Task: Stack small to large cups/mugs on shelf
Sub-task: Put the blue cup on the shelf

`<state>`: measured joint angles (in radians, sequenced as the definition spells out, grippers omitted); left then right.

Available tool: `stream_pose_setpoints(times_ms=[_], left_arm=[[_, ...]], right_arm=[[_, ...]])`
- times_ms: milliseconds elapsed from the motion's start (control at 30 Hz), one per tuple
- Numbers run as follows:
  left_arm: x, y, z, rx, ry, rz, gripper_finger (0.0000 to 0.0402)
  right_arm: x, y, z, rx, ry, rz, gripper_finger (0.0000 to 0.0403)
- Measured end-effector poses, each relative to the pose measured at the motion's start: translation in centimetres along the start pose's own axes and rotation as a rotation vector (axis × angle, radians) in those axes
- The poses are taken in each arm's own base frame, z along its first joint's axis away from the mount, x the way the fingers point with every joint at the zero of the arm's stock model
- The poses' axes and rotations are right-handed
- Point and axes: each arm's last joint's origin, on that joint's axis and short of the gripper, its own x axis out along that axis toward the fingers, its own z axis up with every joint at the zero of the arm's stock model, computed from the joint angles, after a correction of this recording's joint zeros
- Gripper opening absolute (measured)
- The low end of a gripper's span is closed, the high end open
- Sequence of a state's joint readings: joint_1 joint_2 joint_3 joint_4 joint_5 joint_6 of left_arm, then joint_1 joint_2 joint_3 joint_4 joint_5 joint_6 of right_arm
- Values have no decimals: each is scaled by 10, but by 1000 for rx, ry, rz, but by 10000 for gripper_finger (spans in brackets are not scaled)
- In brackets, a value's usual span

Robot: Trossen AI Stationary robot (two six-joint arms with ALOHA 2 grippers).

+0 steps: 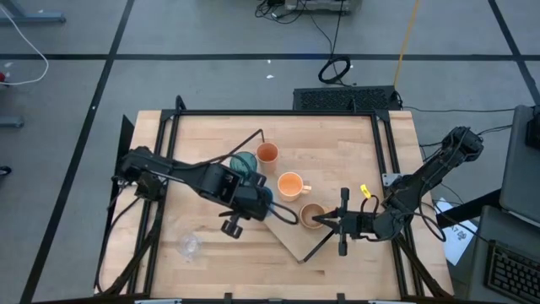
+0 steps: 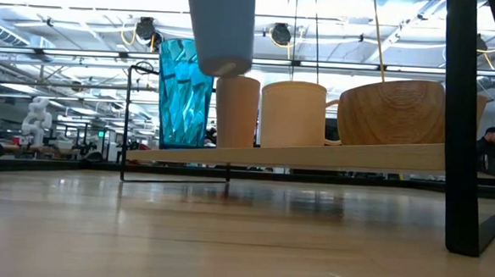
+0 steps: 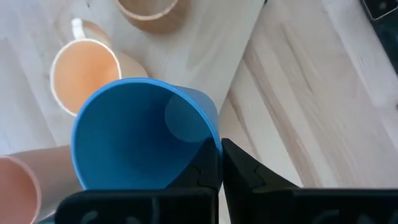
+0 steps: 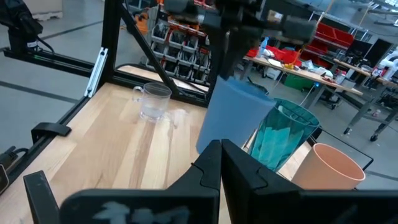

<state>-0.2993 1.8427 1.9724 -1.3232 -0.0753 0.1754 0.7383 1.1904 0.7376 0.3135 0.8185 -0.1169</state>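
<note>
from my remote station i see the left gripper [image 1: 253,203] over the middle of the table, its fingers [image 3: 239,171] pinched onto the rim of the short blue cup [image 3: 134,134]. in the overhead view the arm covers most of that cup. in the low view the cup [image 2: 222,27] hangs above the shelf [image 2: 315,153], cut off by the upper edge of the picture, clear of the board.

on the shelf stand the tall teal tumbler [image 2: 184,93], the small orange cup [image 2: 236,111], the orange handled mug [image 2: 293,114] and the tan handled mug [image 2: 393,112]. from above, the tumbler [image 1: 244,163] is partly hidden behind the left arm.

the right gripper [image 1: 325,221] sits at the tan mug's side of the shelf with its fingers [image 4: 242,177] fully together. i cannot tell whether it touches the mug; nothing shows between the fingers.

the tiny clear glass [image 1: 189,246] stands alone on the table [image 1: 337,135], near its front left corner, well apart from the shelf. it is faint and hard to make out from above, clearer in the right wrist view [image 4: 153,101].
</note>
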Motion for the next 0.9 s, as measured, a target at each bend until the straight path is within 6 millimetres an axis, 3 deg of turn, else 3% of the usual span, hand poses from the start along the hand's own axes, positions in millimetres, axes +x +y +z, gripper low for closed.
stream_pose_setpoints(times_ms=[600,900], left_arm=[[59,9,-13,-35,50,36,9],[66,10,-16,-19,52,40,16]], right_arm=[[0,0,0,-21,-2,0,0],[0,0,0,-22,-2,0,0]])
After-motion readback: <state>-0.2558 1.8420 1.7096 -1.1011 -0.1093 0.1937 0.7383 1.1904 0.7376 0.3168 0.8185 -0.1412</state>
